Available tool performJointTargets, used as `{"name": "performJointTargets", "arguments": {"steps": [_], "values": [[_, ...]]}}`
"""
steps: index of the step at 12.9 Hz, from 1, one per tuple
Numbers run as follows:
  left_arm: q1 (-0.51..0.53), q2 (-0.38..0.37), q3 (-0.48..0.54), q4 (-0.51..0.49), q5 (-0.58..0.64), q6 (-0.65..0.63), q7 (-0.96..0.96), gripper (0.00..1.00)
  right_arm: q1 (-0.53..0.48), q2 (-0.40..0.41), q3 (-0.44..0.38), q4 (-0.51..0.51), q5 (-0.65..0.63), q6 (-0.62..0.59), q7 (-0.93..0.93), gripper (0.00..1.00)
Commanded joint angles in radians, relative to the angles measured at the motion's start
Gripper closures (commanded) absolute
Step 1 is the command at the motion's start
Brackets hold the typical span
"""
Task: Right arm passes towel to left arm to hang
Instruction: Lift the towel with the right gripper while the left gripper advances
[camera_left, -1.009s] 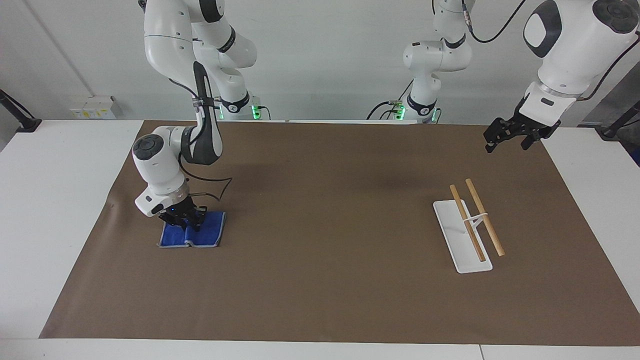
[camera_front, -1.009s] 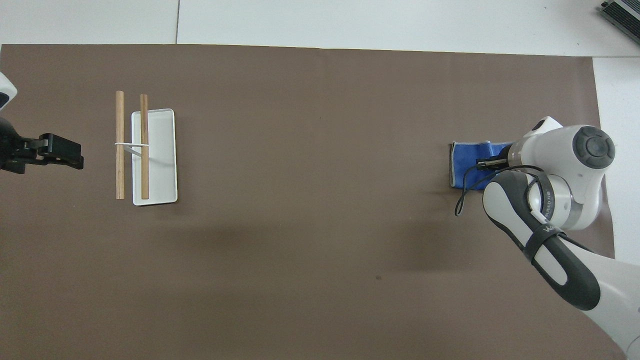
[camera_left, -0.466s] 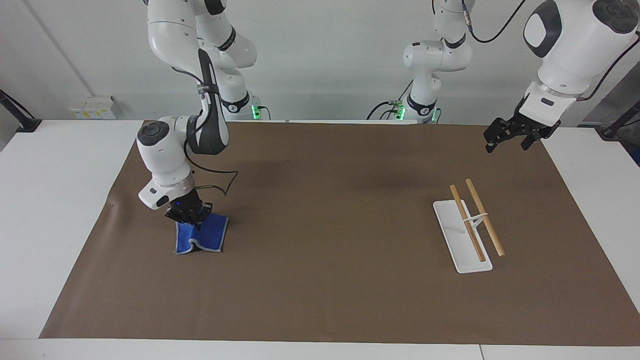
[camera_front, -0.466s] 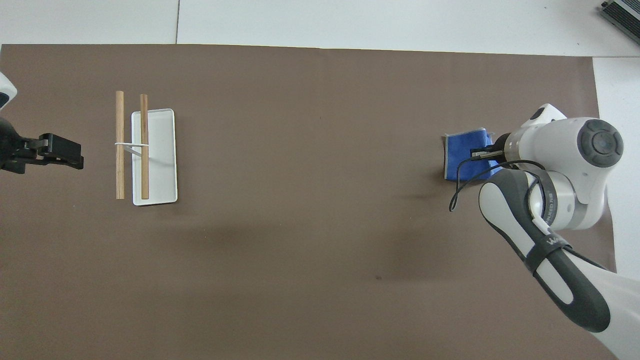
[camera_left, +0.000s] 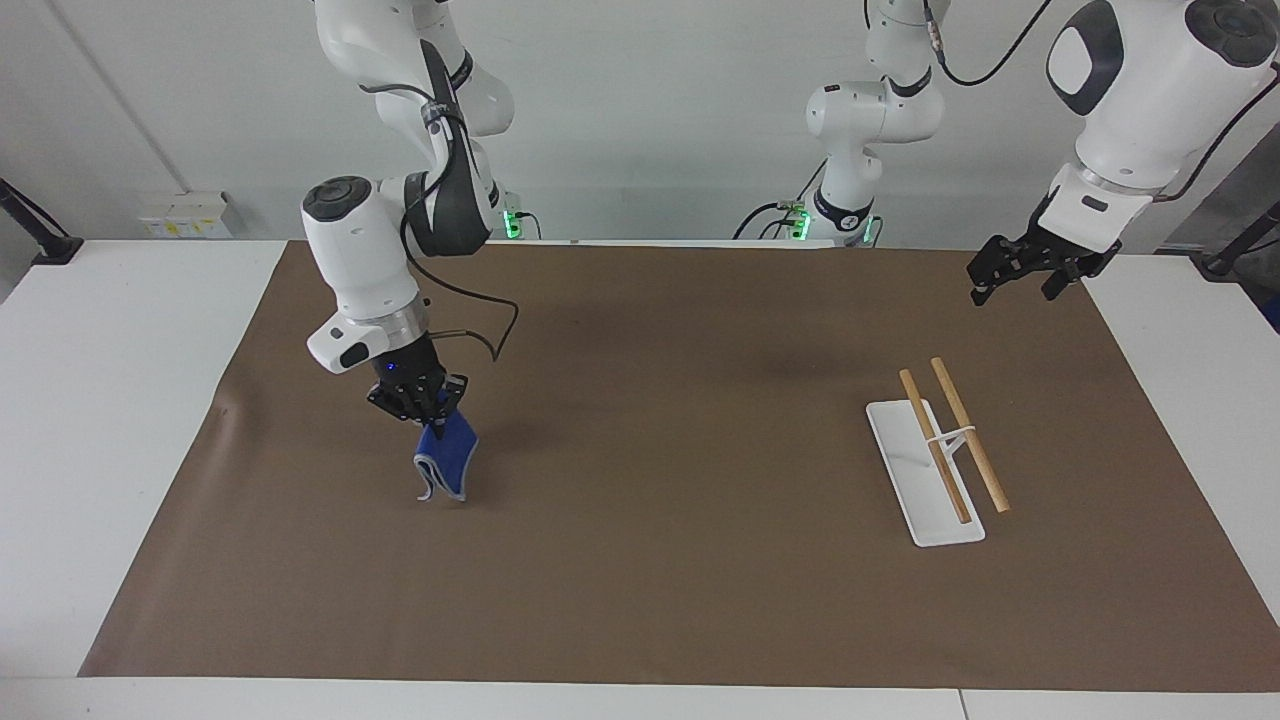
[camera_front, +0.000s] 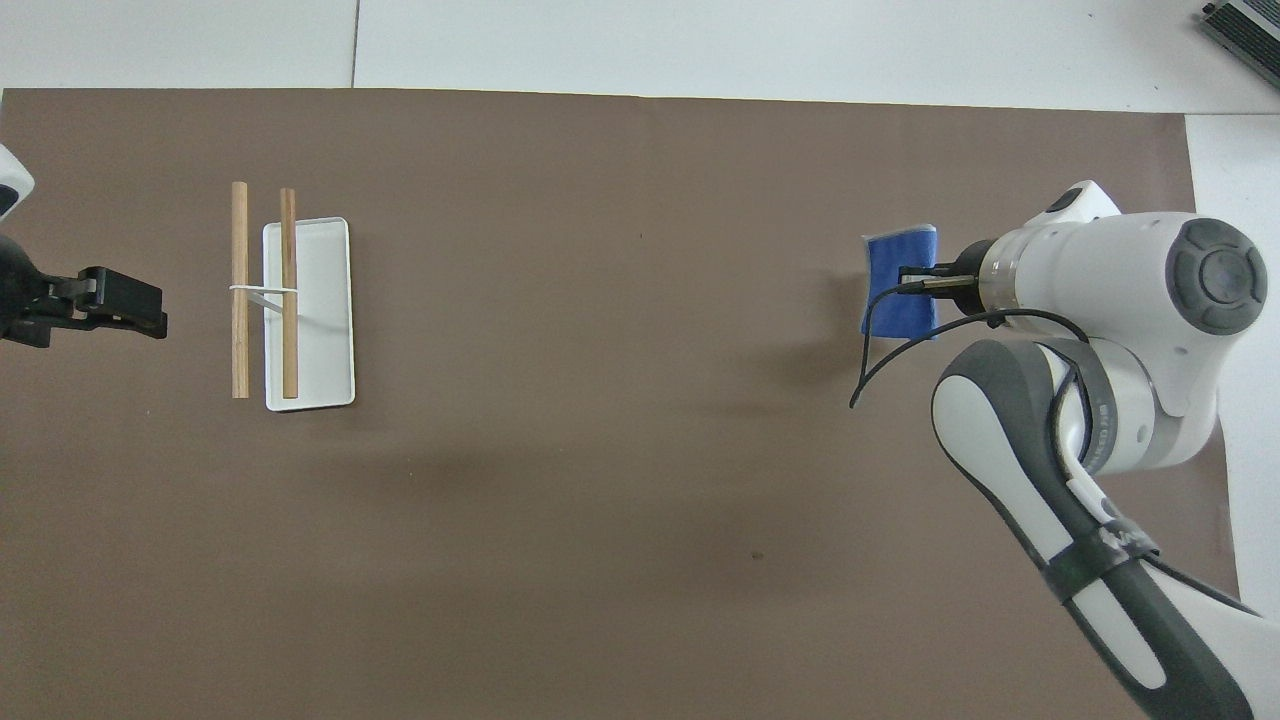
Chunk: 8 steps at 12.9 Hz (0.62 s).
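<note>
Right gripper (camera_left: 428, 415) pinching towel (camera_left: 445, 461), lifted off mat; next carry toward waiting open left gripper (camera_left: 1020, 270)

The brown mat (camera_left: 640, 560) covers most of the table (camera_left: 90, 400). On it, at about 3 o'clock in the facing view, stands the rack (camera_left: 935, 455), toward the left arm's end. At about 9 o'clock the towel (camera_left: 445, 462) hangs from the right gripper (camera_left: 428, 413) over the mat. The left gripper (camera_left: 1010, 275) hangs at about 2 o'clock over the mat's edge.
</note>
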Motion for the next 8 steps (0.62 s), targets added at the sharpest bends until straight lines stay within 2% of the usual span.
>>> {"name": "performJointTargets", "arguments": {"steps": [1,4,8], "values": [[0.010,-0.006,-0.002,-0.002,-0.013,-0.011,0.006,0.00,-0.008,-0.062,0.023,0.016,0.130,-0.080,0.024,1.00],[0.010,-0.006,-0.002,-0.002,-0.013,-0.011,0.006,0.00,-0.007,-0.105,0.066,0.017,0.213,-0.099,0.040,1.00],[-0.008,-0.024,-0.007,-0.003,-0.013,-0.021,0.004,0.00,-0.007,-0.106,0.095,0.066,0.383,-0.099,0.073,1.00]]}}
